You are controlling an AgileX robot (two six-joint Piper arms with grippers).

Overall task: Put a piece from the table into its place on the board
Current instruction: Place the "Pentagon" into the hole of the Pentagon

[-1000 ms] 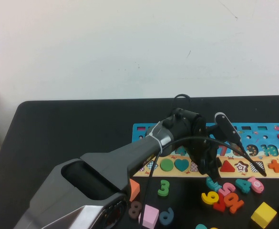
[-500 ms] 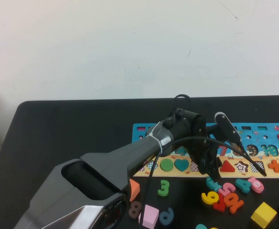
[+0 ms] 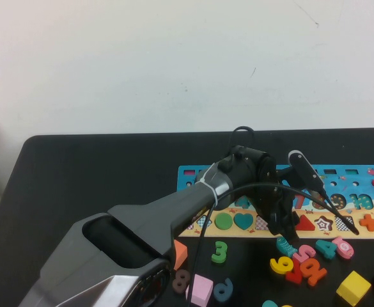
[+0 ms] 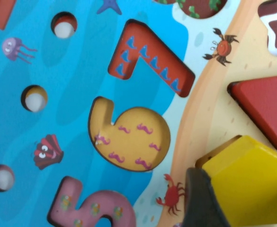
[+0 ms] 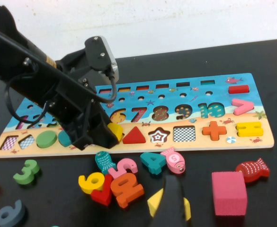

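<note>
my own left arm blocks a good part of the board [image 3: 359, 192] from above, hiding its middle slots. my left pincer [image 5: 102, 135] is down at the board's near edge, just left of the red triangle [image 5: 134, 136], and it's clamped on a yellow piece [image 4: 252, 182] — only a corner of that piece peeks out in the right wrist view, so its full shape stays hard to make out. up close it sits tilted over its slot at the edge, beside the red triangle, not flat in the board.

the left arm stretches long and low from the near left, wrist bent down, cable looping over it.

my right pincer [image 5: 174, 203] is high at the near side, over the loose pieces on the black tabletop [image 3: 97, 173]; only one dark finger shows, cut off by the frame, so i cannot tell if it's wide or narrow.

in the shape row i count one green circle [image 3: 223, 221], one teal heart [image 3: 243, 220], one red triangle, one star [image 5: 159, 135], one orange cross [image 5: 214, 130]. loose on the tabletop: one green 3 [image 3: 220, 251], two pink blocks [image 3: 201, 289], one yellow cube [image 3: 353, 287], plus a heap of numbers and fish too jumbled to count.
</note>
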